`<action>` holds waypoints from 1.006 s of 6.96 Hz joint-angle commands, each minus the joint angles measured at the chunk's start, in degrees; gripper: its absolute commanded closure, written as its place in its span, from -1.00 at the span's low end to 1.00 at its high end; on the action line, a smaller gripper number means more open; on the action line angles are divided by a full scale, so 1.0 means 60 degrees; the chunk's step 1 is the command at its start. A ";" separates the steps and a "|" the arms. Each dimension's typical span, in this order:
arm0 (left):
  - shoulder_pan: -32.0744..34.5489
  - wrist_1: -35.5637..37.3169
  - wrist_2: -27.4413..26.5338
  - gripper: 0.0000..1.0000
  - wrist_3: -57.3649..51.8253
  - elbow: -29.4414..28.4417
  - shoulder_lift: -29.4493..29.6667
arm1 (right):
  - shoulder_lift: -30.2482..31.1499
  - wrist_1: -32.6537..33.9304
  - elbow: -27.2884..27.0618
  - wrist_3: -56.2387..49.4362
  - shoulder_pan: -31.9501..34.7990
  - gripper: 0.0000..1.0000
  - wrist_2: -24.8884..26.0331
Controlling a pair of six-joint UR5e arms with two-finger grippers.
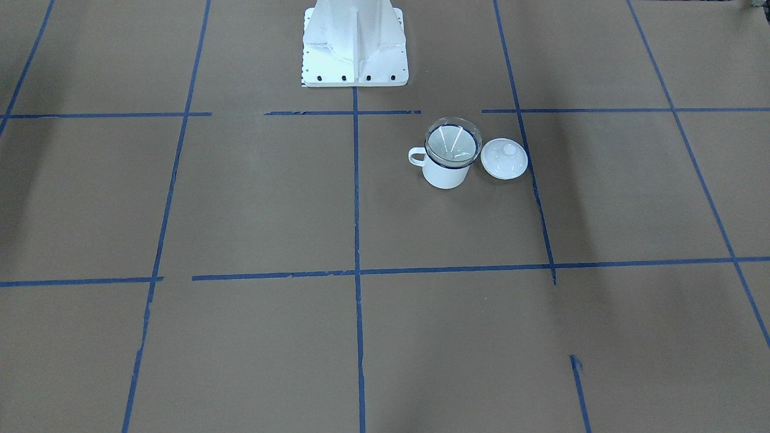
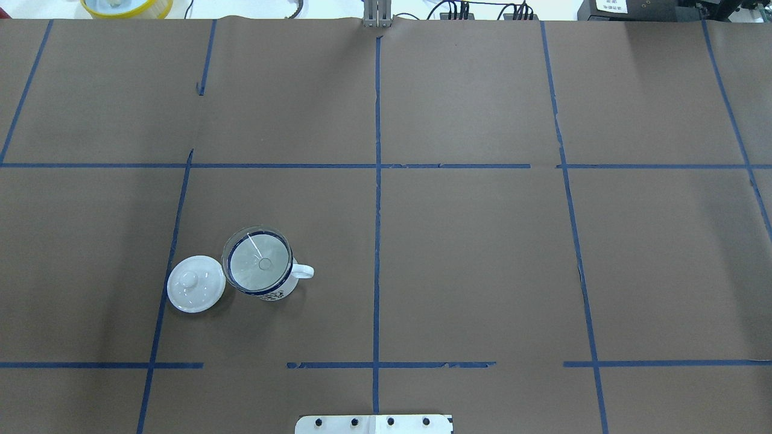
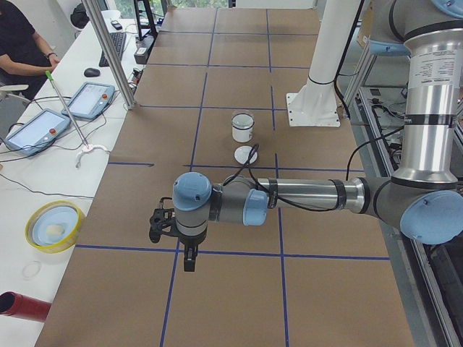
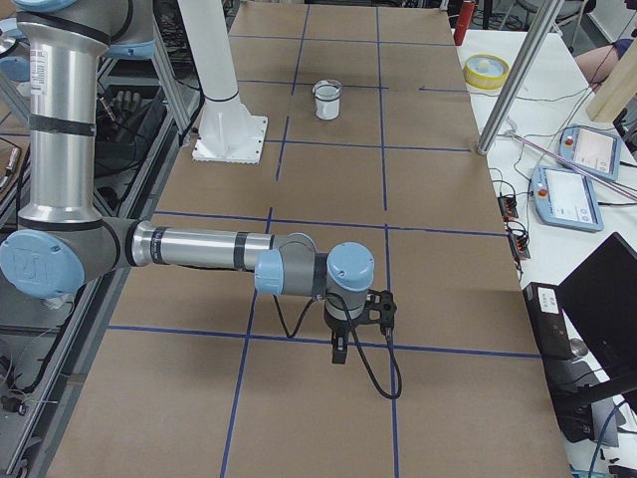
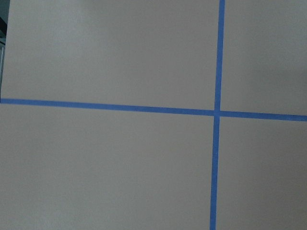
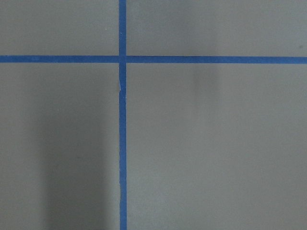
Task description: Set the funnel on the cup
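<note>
The clear funnel (image 1: 452, 143) in the enamel mug (image 1: 445, 176) looks light and slippery, so I'd pinch its rim; the jaws' state I cannot tell.

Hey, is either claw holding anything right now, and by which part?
Nothing held: the funnel sits on the cup, the lid lies beside it, and the left claw and right claw hang far off.

The clear funnel (image 1: 452, 143) is sitting bowl-up in the mouth of the cup (image 1: 445, 175), its wide rim resting on the dark blue lip. The white enamel cup is standing upright, with its small loop handle pointing toward the right gripper's (image 4: 338, 354) side. Both are sitting well apart from the left gripper (image 3: 189, 262) and farther still from the right one.
</note>
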State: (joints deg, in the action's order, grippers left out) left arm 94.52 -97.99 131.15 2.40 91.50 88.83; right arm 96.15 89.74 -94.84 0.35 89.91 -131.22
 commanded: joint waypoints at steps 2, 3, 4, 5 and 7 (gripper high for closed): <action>-0.0051 -0.0589 0.0012 -1.00 -0.0033 0.0086 0.0078 | 0.0000 0.0000 -0.0014 0.0000 0.0000 -1.00 0.0000; -0.0225 -0.0355 0.0447 -1.00 -0.0019 0.0174 0.0078 | 0.0000 0.0000 -0.0014 0.0000 0.0000 -1.00 0.0000; -0.0633 0.0372 0.0669 -1.00 -0.0019 0.0494 0.0136 | 0.0000 0.0000 -0.0014 0.0000 0.0000 -1.00 0.0000; -0.1028 0.0945 0.0686 -1.00 -0.0033 0.0758 0.0137 | 0.0000 0.0000 0.0000 0.0000 0.0000 -1.00 0.0000; -0.1032 0.0951 0.0700 -1.00 -0.0077 0.0644 0.0093 | 0.0000 0.0000 0.0000 0.0000 0.0000 -1.00 0.0000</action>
State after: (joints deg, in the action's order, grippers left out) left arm 88.73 -92.86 135.23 2.11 95.40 89.59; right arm 96.15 89.74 -94.88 0.35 89.91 -131.22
